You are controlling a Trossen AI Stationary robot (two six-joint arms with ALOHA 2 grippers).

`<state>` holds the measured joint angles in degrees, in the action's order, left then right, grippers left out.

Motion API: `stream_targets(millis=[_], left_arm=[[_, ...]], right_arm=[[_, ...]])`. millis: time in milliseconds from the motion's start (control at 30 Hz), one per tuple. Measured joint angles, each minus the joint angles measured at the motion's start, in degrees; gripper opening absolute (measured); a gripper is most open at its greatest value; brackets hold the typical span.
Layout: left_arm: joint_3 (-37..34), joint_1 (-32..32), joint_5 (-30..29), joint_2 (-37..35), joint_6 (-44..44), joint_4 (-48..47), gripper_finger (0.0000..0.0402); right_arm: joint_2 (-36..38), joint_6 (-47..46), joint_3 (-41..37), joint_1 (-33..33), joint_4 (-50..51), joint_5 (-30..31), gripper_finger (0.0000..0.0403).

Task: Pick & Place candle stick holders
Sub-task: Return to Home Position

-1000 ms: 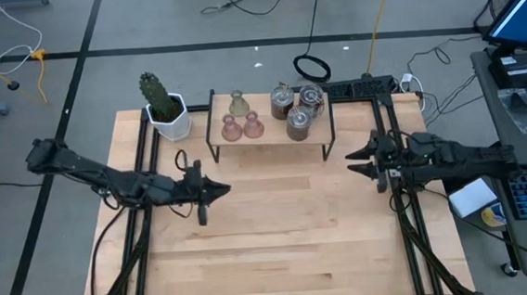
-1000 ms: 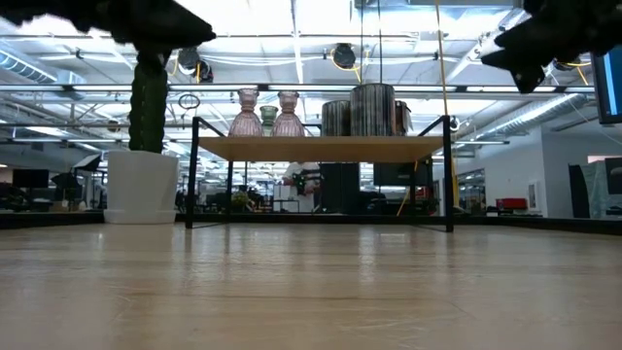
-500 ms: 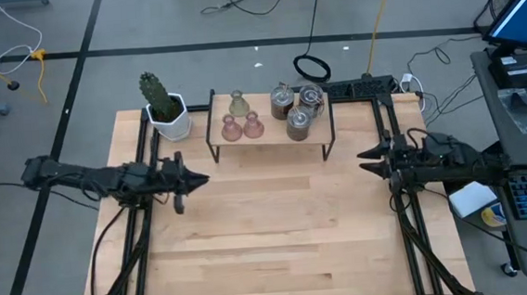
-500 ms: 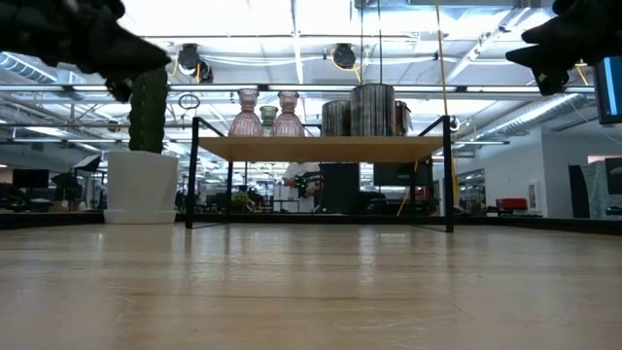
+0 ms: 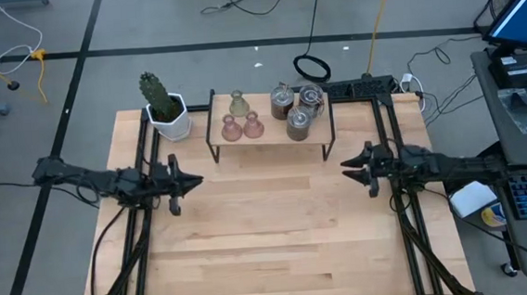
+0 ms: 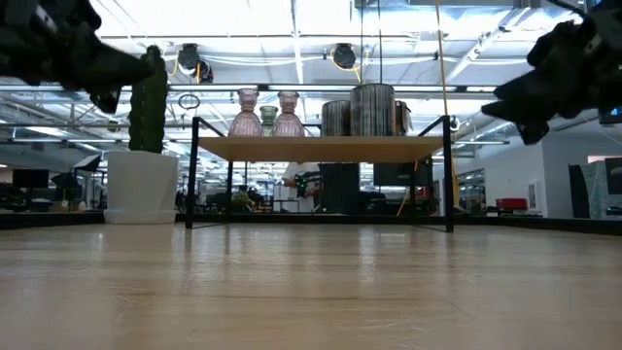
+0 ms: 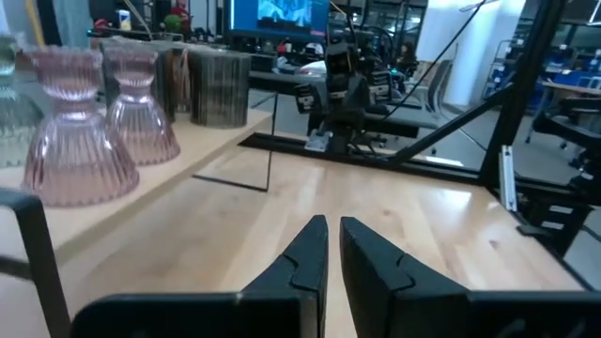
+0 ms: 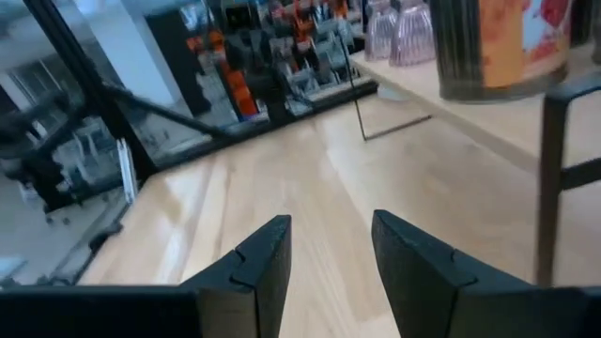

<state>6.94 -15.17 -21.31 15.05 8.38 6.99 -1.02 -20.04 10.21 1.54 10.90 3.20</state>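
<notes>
The candle stick holders stand on a small wooden shelf (image 5: 272, 139) at the table's far middle. Two are pink (image 5: 230, 127) (image 5: 253, 125), one is pale green (image 5: 237, 103), and three are silvery (image 5: 281, 99) (image 5: 311, 95) (image 5: 299, 123). My left gripper (image 5: 198, 181) is shut and empty, above the table, left of and nearer than the shelf; the pink holders (image 7: 66, 131) show in its wrist view. My right gripper (image 5: 345, 167) is open and empty, just off the shelf's right near leg; a silvery holder (image 8: 507, 47) shows in its wrist view.
A cactus in a white pot (image 5: 166, 114) stands left of the shelf at the far left corner. The shelf's black legs (image 6: 194, 175) raise its board off the table. Bare wooden table (image 5: 279, 230) spreads between the arms and the near edge.
My left gripper has drawn back toward the table's left edge and come down a little. My right gripper has first pulled toward the right edge, then come back toward the left and lower. The holders have not moved.
</notes>
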Motion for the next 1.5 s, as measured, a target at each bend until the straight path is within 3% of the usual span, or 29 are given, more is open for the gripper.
stream_targets(millis=[133, 267, 533, 867, 1500], left_arm=[[-3.3, -0.4, -1.8, -0.8, -0.6, 2.3, 0.0033], [-5.4, -0.3, -2.8, -1.3, -0.4, 2.2, 0.0033], [-6.1, -0.4, -2.7, -1.2, 0.0, 3.1, 0.0033], [-6.1, -0.4, -2.3, -1.2, 4.1, 4.7, 0.0033], [-6.1, -0.4, -2.2, -1.2, 4.0, 5.1, 0.0033]], right_arm=[[0.1, -2.3, -5.5, 0.0, -9.5, -0.2, 0.0144], [0.0, -4.3, -9.1, 0.0, -12.8, -0.2, 0.0144], [-0.2, -2.7, -9.1, 0.0, -13.3, 3.0, 0.0144], [-0.1, -1.7, -9.2, 0.0, -13.1, 2.7, 0.0144], [-0.1, -1.7, -9.3, 0.0, -13.2, 2.7, 0.0144]])
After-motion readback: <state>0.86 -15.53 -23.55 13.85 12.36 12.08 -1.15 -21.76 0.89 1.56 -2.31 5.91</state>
